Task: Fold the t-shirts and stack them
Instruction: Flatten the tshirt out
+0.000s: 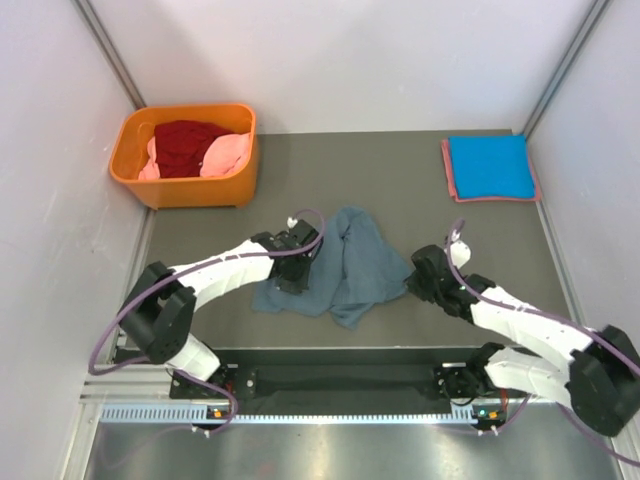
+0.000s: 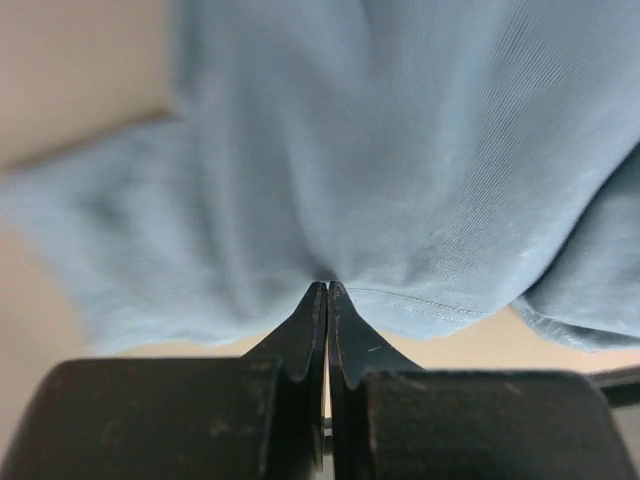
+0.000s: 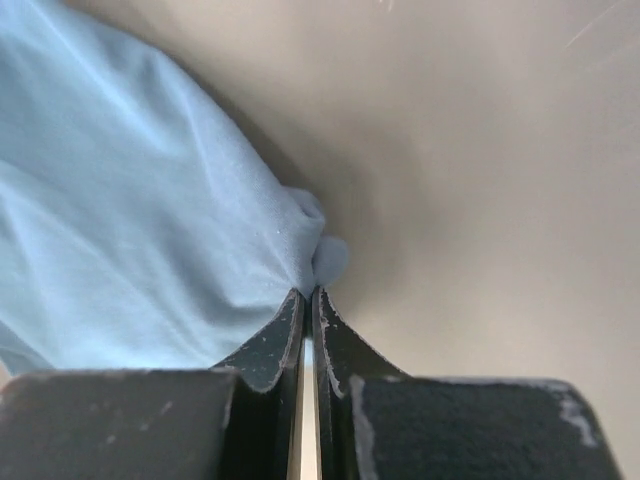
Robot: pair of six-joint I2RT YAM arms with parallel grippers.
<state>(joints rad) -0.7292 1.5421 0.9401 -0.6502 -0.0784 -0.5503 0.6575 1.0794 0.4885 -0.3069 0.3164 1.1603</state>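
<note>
A slate grey-blue t-shirt point(image 1: 345, 265) lies crumpled at the middle of the table. My left gripper point(image 1: 296, 275) is shut on its left part; the wrist view shows the cloth point(image 2: 400, 180) pinched at the fingertips. My right gripper point(image 1: 413, 280) is shut on the shirt's right edge, with the cloth point(image 3: 150, 230) bunched at the tips. A folded bright blue t-shirt point(image 1: 488, 166) lies on a salmon-red one point(image 1: 450, 180) at the back right. A dark red t-shirt point(image 1: 185, 145) and a pink one point(image 1: 228, 155) sit in the basket.
The orange plastic basket point(image 1: 180, 188) stands at the back left. White walls close in the table on the left, right and back. The arm bases and a metal rail point(image 1: 330, 410) run along the near edge.
</note>
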